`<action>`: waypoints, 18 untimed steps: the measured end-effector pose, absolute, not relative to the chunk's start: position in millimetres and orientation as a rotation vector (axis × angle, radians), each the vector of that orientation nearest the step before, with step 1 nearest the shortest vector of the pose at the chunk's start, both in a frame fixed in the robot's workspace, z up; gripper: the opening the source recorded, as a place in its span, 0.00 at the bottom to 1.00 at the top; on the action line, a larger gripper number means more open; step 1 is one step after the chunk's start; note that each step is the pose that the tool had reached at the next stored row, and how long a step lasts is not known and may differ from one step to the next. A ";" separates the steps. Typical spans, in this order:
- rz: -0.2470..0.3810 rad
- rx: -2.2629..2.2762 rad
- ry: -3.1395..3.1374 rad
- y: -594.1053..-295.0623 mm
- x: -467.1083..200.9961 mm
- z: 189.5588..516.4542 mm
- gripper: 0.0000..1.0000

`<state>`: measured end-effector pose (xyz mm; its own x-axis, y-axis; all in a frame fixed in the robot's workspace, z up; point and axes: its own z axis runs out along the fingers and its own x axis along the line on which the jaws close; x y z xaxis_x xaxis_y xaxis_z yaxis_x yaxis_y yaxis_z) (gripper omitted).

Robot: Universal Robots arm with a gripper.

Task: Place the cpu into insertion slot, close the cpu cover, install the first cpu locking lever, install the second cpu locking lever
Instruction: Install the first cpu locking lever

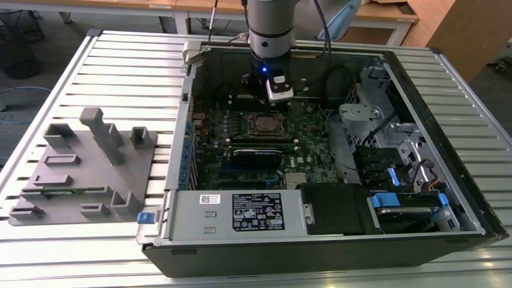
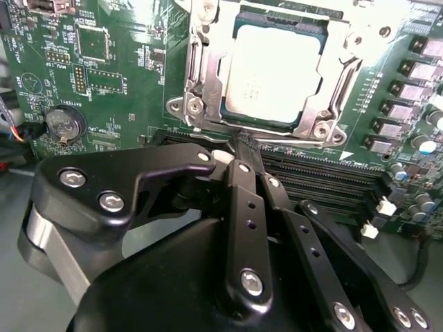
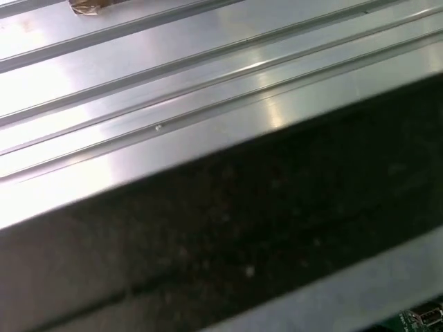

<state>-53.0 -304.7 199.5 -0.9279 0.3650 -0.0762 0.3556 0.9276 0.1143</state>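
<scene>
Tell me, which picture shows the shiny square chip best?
The second wrist view: the chip is big and close, sitting in its socket. In the exterior view the chip is just a tiny square. The first wrist view faces the ribbed table and case wall.

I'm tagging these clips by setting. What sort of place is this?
Probably a robotics lab or workshop: a robot arm reaches into an open computer case lying on a slotted metal table, a grey fixture sits beside it, and wooden desks stand behind.
</scene>
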 end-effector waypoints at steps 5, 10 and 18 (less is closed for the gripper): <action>0.148 0.565 2.988 -303.9 -52.9 198.6 0.10; 0.142 0.578 2.985 -303.9 -52.9 196.7 0.10; 0.137 0.589 2.982 -303.9 -52.9 197.0 0.10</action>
